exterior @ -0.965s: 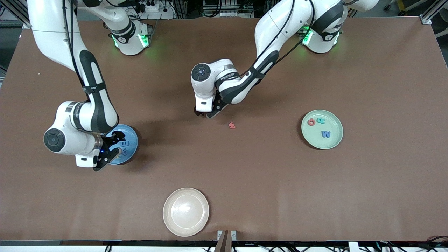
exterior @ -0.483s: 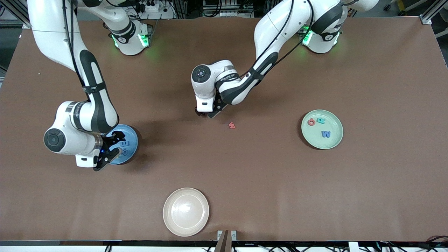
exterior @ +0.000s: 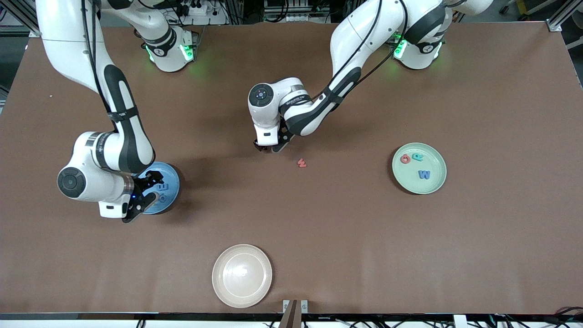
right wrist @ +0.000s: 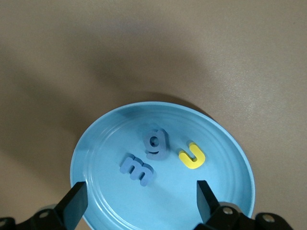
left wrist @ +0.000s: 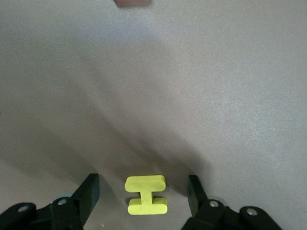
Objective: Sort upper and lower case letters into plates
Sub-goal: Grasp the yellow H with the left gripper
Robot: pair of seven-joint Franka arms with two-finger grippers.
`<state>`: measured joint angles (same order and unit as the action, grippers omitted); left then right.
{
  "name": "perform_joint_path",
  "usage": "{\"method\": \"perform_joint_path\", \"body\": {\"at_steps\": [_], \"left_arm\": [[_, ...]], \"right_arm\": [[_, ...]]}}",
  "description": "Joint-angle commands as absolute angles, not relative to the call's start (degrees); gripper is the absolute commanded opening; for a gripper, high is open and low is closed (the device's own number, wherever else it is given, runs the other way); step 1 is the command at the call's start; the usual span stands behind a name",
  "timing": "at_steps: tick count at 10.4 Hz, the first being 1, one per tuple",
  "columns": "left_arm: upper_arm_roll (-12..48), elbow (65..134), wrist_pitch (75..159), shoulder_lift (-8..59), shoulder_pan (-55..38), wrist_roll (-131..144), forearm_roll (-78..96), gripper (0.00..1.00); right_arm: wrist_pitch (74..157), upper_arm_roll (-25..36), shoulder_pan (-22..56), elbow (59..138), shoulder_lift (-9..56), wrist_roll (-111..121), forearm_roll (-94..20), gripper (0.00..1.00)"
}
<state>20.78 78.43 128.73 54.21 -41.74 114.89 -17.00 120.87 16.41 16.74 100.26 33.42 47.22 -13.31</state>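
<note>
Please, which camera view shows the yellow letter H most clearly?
The left wrist view shows it best: the yellow H lies flat on the table between the open fingers of the left gripper. In the front view that gripper hides it. The right wrist view does not include it.
</note>
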Motion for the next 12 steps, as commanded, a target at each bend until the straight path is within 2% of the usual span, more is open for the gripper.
{"method": "perform_joint_path", "body": {"at_steps": [1, 4, 5, 7, 9, 12], "left_arm": [[20.4, 76.9, 128.5, 55.0, -42.9, 117.7, -15.5, 0.76], [20.4, 76.9, 128.5, 55.0, -42.9, 117.7, -15.5, 0.67], [20.4, 76.9, 128.5, 55.0, -42.9, 117.7, -15.5, 0.59], [20.4, 76.9, 128.5, 55.0, -42.8, 117.4, -15.5, 0.32], [20.4, 76.9, 128.4, 54.8, -42.8, 117.3, -15.5, 0.14], [20.4, 77.0, 128.4, 54.6, -42.3, 117.1, -15.5, 0.08]], "right_arm": [[120.5, 15.7, 16.1, 100.5, 32.6, 48.1, -12.8, 1.00], [120.6, 15.7, 16.1, 100.5, 32.6, 48.1, -12.8, 1.00], [120.5, 15.7, 16.3, 100.4, 32.6, 48.0, -12.9, 1.00], [120.5, 15.6, 16.3, 100.3, 32.6, 47.6, -12.8, 1.00], [120.6, 15.6, 16.3, 100.3, 32.6, 47.4, -12.9, 1.00], [120.6, 15.6, 16.5, 100.1, 32.6, 47.4, -12.9, 1.00]]}}
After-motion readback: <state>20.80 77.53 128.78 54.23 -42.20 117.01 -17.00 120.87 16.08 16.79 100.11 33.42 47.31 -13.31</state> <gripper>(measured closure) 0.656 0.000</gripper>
